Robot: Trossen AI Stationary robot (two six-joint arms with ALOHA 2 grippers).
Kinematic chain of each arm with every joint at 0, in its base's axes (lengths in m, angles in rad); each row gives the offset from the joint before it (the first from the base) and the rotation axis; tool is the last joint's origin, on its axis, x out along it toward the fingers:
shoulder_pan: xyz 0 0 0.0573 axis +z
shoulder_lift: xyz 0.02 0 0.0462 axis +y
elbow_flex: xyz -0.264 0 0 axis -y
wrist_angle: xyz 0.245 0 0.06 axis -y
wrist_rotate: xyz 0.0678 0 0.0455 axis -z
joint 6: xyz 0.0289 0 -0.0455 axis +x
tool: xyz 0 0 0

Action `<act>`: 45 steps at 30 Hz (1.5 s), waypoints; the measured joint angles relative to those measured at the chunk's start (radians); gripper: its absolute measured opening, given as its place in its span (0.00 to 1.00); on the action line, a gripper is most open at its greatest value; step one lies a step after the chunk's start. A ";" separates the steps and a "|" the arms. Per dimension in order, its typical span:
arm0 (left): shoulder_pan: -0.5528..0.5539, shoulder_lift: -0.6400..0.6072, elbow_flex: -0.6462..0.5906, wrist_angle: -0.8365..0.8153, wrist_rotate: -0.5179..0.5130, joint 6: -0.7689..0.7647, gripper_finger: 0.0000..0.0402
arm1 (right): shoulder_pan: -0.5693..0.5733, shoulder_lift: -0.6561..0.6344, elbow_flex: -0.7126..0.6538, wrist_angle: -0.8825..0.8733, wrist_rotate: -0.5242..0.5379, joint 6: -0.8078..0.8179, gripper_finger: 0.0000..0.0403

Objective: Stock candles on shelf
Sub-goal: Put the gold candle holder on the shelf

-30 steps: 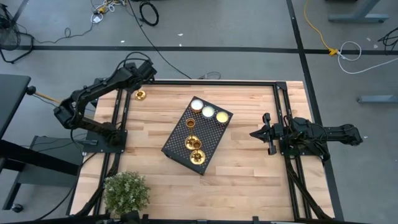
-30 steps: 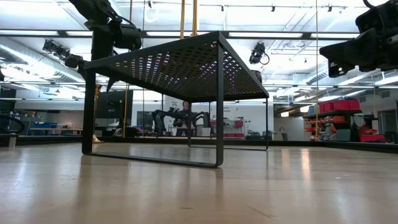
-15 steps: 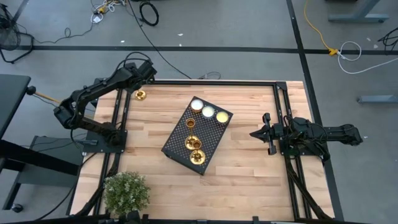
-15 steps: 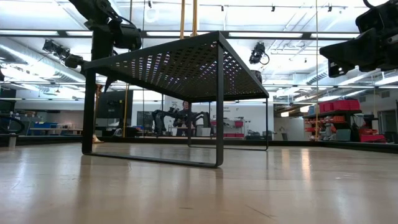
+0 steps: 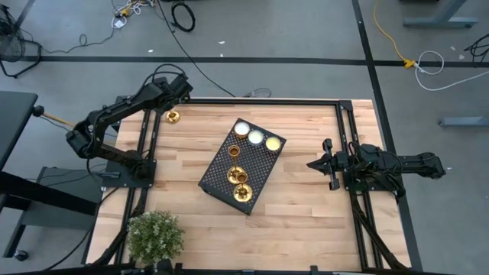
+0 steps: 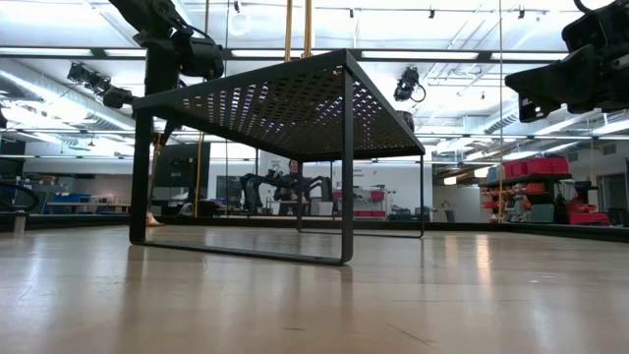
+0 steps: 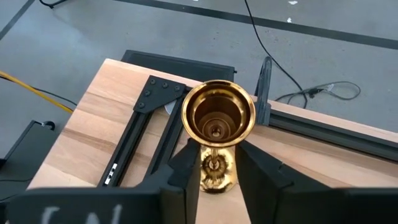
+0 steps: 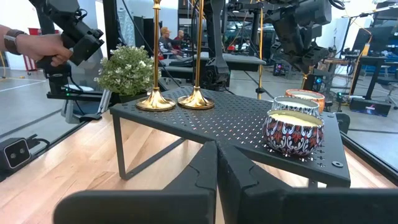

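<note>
Only the left gripper's fingers have shifted since a second ago: both arms and every object sit where they did. The left gripper (image 7: pixel 214 163) hangs at the table's far-left corner, its fingers (image 7: pixel 183 168) closing around the stem of a gold candlestick (image 5: pixel 173 117) that stands upright just inside the table edge, beside the black frame rail. The right gripper (image 5: pixel 321 163) waits over the table's right side, its fingers pressed together and pointing toward the shelf (image 5: pixel 218 179).

The shelf stands angled at the middle of the table (image 5: pixel 306 221), a pale butcher-block surface bordered by black rails. On its mesh top, two brass candlestick bases (image 5: pixel 238 177) cluster at the near end, and three patterned candle jars (image 8: pixel 293 131) with cream tops line the far end. A bushy green plant (image 5: pixel 155 235) sits at the near-left corner.

Beyond the table, the floor is grey concrete, crossed by black tape lines and loose cables. The low view looks under the shelf into a bright workshop with ceiling strip lights and other robot stations. In the right wrist view, a person's hand (image 8: pixel 46 48) holds a dark device.
</note>
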 joint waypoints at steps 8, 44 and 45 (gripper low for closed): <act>0.000 0.000 0.000 0.000 0.001 0.000 0.17 | 0.000 0.000 0.000 0.000 0.000 0.000 0.02; -0.015 0.000 0.001 0.002 0.096 -0.006 0.67 | 0.000 0.000 0.000 0.000 0.000 0.000 0.02; -0.015 0.000 0.001 0.002 0.098 -0.004 0.69 | 0.000 0.000 0.000 0.000 0.000 0.000 0.02</act>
